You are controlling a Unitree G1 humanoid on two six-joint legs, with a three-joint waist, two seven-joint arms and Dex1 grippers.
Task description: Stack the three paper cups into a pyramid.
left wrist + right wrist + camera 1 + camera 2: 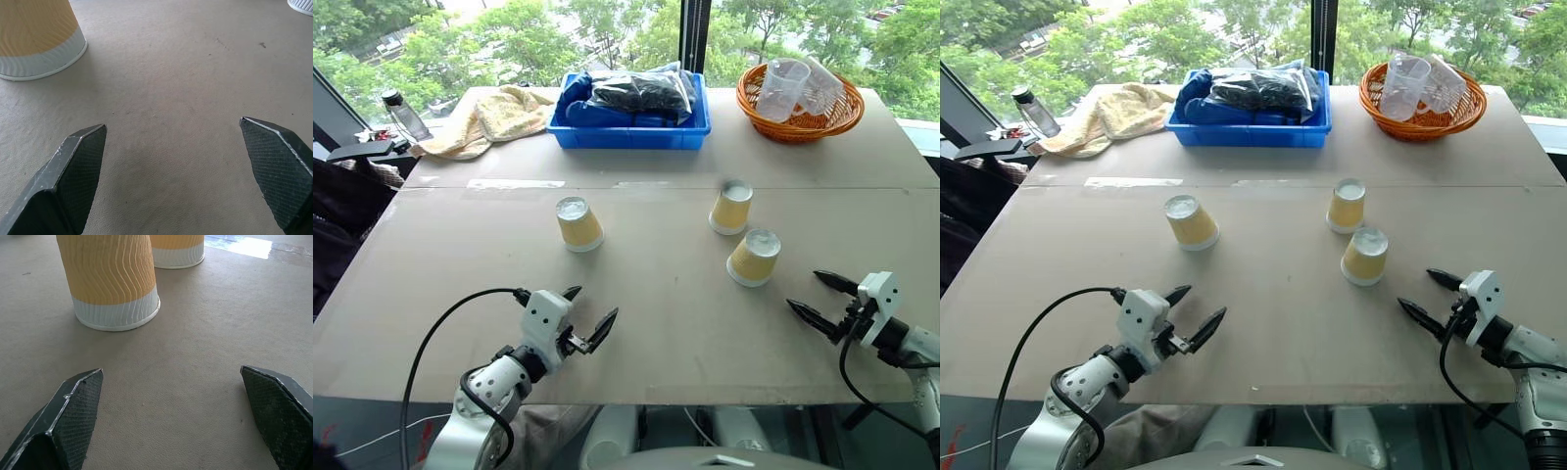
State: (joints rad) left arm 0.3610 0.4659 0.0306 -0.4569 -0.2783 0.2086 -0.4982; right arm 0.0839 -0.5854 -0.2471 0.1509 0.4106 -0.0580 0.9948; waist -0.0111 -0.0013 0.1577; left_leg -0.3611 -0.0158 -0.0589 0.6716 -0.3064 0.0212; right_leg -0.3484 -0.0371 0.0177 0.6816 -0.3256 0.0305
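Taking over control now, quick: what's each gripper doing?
Left gripper: open, holding nothing, short of the cups.
Right gripper: open, holding nothing.

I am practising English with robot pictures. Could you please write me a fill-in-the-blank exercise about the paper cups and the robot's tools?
1. The number of paper cups standing upside down on the table is ____.
2. The left tool and the right tool are both ____.
3. The lone cup stands nearer the ____ tool.
4. The clear measuring cups lie in an orange ____.

Missing words: three; open; left; basket
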